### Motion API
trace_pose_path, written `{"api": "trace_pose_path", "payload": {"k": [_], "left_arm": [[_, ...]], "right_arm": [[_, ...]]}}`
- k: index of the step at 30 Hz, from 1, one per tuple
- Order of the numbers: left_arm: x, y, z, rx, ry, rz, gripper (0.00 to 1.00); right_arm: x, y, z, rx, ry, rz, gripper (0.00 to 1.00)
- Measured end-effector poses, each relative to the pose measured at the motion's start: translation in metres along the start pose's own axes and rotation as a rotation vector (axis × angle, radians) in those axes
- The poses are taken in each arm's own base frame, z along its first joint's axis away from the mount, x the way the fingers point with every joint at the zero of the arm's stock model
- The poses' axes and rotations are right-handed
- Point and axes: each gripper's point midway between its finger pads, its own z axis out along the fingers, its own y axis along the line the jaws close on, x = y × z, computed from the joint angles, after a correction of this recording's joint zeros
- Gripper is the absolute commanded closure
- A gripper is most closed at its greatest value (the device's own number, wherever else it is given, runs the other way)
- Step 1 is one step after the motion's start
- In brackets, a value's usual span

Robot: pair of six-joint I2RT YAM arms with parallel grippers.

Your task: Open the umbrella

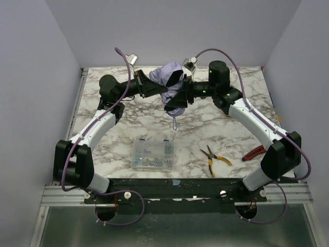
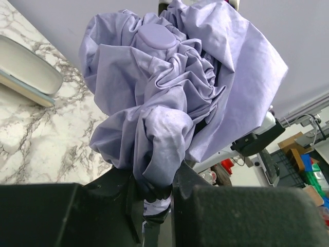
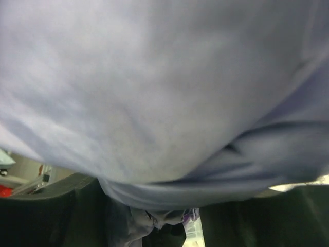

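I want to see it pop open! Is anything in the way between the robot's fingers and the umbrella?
No, nothing visible is. The left fingers pinch the umbrella, and the right fingers sit either side of its cloth. The plastic box and pliers lie on the table, away from it.
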Motion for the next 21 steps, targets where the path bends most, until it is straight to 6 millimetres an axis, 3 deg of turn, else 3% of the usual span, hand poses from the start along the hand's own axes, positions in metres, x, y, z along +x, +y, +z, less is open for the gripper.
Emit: {"api": "trace_pose_path", "payload": {"k": [2, 3, 4, 5, 6, 8, 13, 16, 19, 21], "left_arm": [[-0.002, 0.0, -0.002, 0.002, -0.004, 0.009, 1.0], [-0.002, 0.0, -0.003, 0.002, -0.001, 0.009, 0.88], [-0.002, 0.0, -0.003, 0.003, 0.0, 0.013, 0.63], [-0.002, -0.001, -0.003, 0.006, 0.002, 0.017, 0.46], [-0.002, -0.003, -0.003, 0.01, 0.0, 0.028, 0.35], [-0.004, -0.004, -0.005, 0.006, -0.005, 0.028, 0.27], [-0.026, -0.008, -0.033, -0.072, -0.07, 0.192, 0.28], [-0.037, -0.011, -0.058, -0.17, -0.102, 0.409, 0.32], [-0.028, -0.023, -0.068, -0.217, -0.047, 0.701, 0.43], [-0.007, -0.034, -0.069, -0.213, 0.044, 0.964, 0.51]], "right_arm": [[0.008, -0.001, 0.001, -0.01, 0.006, 0.032, 0.74], [0.009, -0.001, 0.002, -0.012, 0.006, 0.046, 0.86], [0.009, -0.001, 0.002, -0.015, 0.006, 0.046, 0.97], [0.008, 0.0, 0.002, -0.017, 0.003, 0.054, 0.99], [0.008, 0.001, 0.002, -0.023, 0.0, 0.055, 0.99], [0.006, 0.002, 0.002, -0.028, -0.002, 0.056, 0.99], [0.007, 0.003, 0.0, -0.031, 0.0, 0.094, 0.99], [0.011, 0.001, -0.003, -0.033, 0.005, 0.131, 0.99], [0.016, 0.002, -0.004, -0.042, 0.017, 0.18, 0.99], [0.017, 0.003, -0.006, -0.053, 0.022, 0.2, 0.99]]}}
